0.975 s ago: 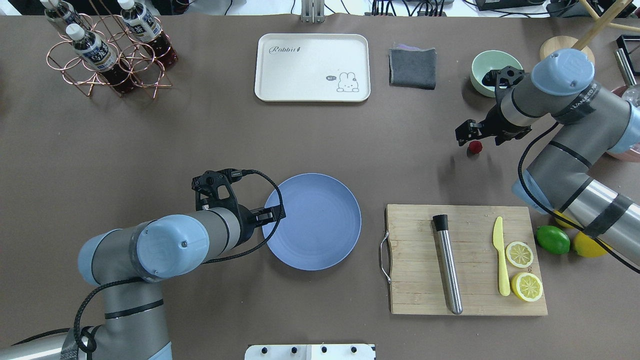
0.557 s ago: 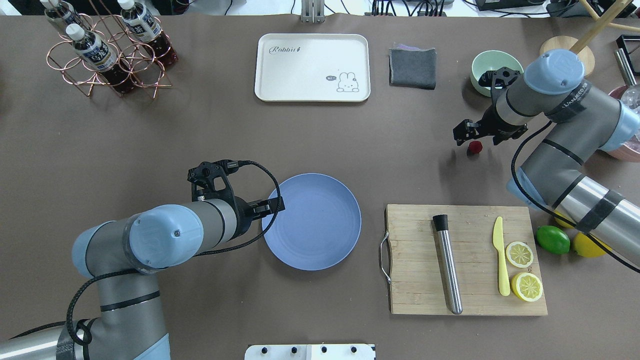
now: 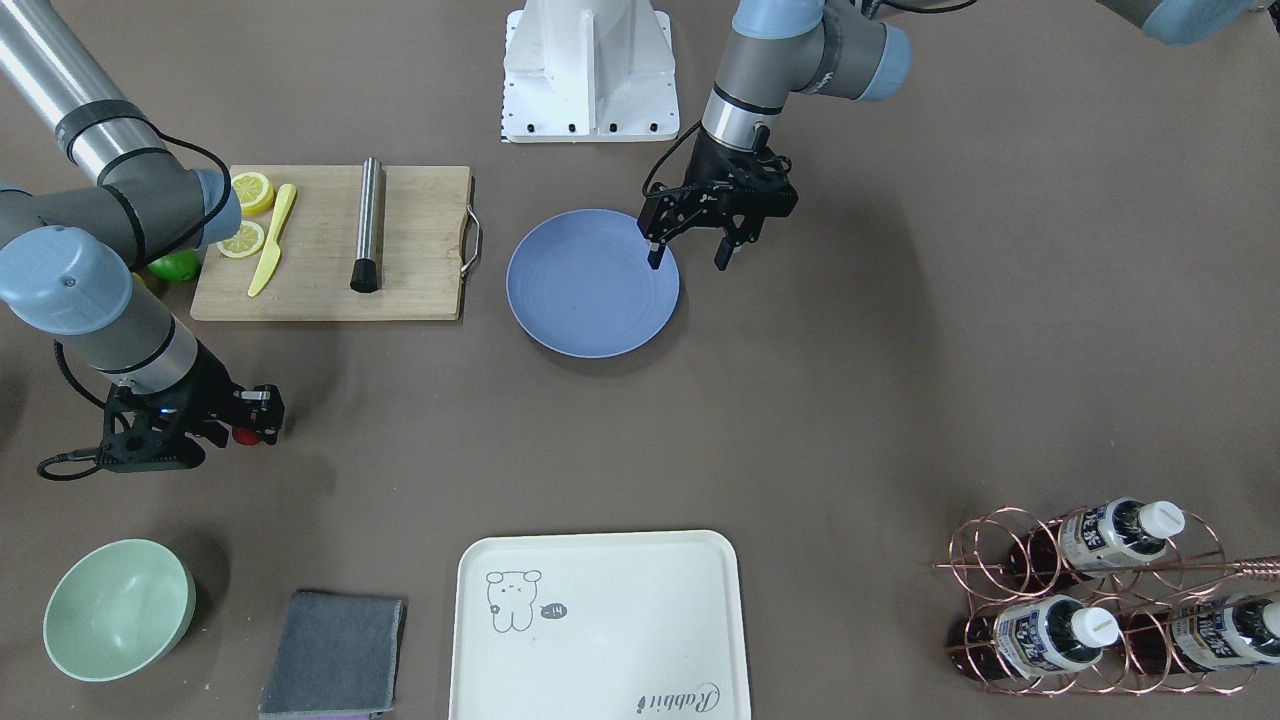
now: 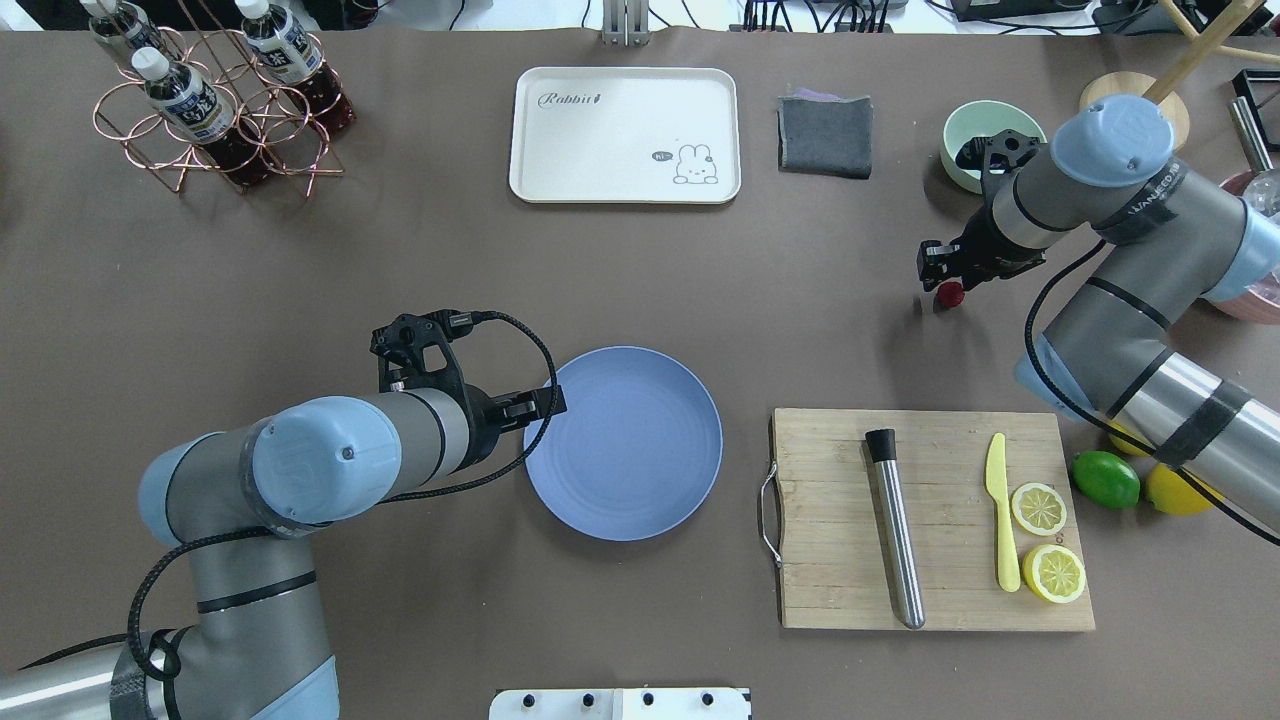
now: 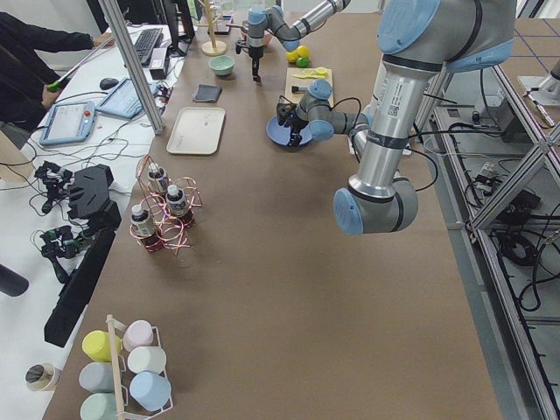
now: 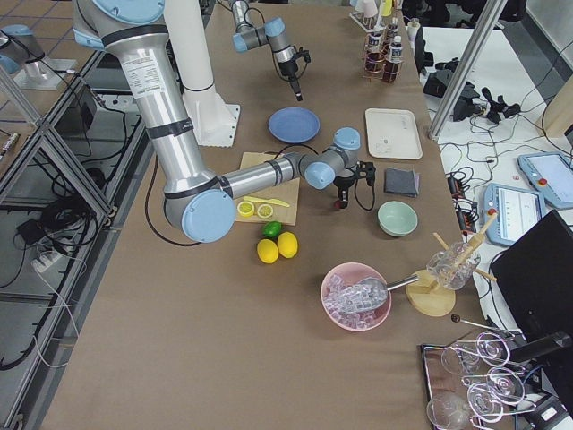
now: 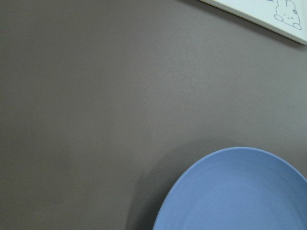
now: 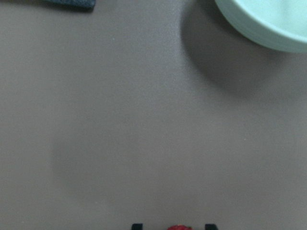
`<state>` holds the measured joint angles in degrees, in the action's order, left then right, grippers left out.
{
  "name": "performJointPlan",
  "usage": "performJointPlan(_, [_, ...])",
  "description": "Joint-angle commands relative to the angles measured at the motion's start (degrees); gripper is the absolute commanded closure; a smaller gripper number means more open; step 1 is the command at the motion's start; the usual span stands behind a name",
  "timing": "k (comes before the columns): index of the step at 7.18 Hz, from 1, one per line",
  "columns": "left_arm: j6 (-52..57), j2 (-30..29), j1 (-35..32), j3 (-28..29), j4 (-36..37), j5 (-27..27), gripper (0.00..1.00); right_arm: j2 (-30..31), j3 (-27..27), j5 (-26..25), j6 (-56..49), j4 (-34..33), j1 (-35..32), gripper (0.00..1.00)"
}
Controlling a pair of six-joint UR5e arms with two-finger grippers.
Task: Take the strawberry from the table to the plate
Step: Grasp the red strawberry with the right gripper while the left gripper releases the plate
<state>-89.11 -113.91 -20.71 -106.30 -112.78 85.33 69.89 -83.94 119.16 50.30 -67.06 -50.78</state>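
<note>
Strawberry (image 4: 950, 293) sits on the table (image 4: 400, 280), well apart from the plate (image 4: 640, 480) and near the mint-green bowl (image 4: 968, 135). You have the right gripper (image 4: 942, 278) directly over it. The right arm comes in from the table's right side, its forearm passing above the lime (image 4: 1105, 480), and the wrist is bent so that the gripper points straight down. In the right wrist view you can see the two fingertips (image 8: 137, 226) at the bottom edge with the berry between them and a gap on each side, so the jaws stand apart and grip nothing. You cannot tell from these views whether the tips touch the table. Your left arm is folded at the elbow with the forearm lying roughly level, reaching toward the plate from its left in the overhead view. The left gripper (image 3: 688, 258) hangs above the plate's rim with its jaws spread wide and nothing between them. In the front-facing view, one finger (image 3: 655, 258) is over the blue surface and the other is over bare table outside the rim.
</note>
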Motion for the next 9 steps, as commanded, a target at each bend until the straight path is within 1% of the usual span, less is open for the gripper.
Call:
performJointPlan(1, [0.0, 0.0, 0.1, 0.0, -0.1, 0.0, 0.02, 0.2, -0.3, -0.1, 0.0, 0.0, 0.1, 1.0])
performJointPlan(2, [0.0, 0.0, 0.1, -0.1, -0.1, 0.0, 0.02, 0.1, -2.0, 0.3, 0.0, -0.4, -0.3, 1.0])
performJointPlan(3, [0.1, 0.0, 0.0, -0.5, -0.1, 0.1, 0.02, 0.1, -5.1, 2.2, -0.3, -2.5, -3.0, 1.0])
performJointPlan(4, [0.0, 0.0, 0.0, -0.7, 0.0, 0.0, 0.02, -0.4, -8.5, 5.1, -0.5, -7.5, -4.5, 1.0])
performJointPlan(5, [0.5, 0.5, -0.9, -1.2, 0.1, -0.2, 0.02, -0.9, -10.8, 5.2, -0.5, -9.5, -4.5, 1.0])
performJointPlan(6, [5.2, 0.7, -3.9, -1.4, 1.9, -0.2, 0.02, -3.0, -11.4, 4.9, 0.0, -11.0, -4.4, 1.0])
performJointPlan(7, [13.4, 0.9, -5.8, -2.1, 2.1, -0.3, 0.02, -3.7, -13.2, 4.3, 0.1, -12.4, -3.1, 1.0])
performJointPlan(8, [15.0, 1.3, -8.1, -1.9, 2.2, -0.3, 0.02, -4.4, -14.2, 2.9, 1.4, -13.1, -1.4, 1.0])
performJointPlan(9, [15.0, 1.3, -10.6, -1.8, 2.1, 0.3, 0.02, -5.5, -14.7, 1.0, 5.6, -13.1, 0.9, 1.0])
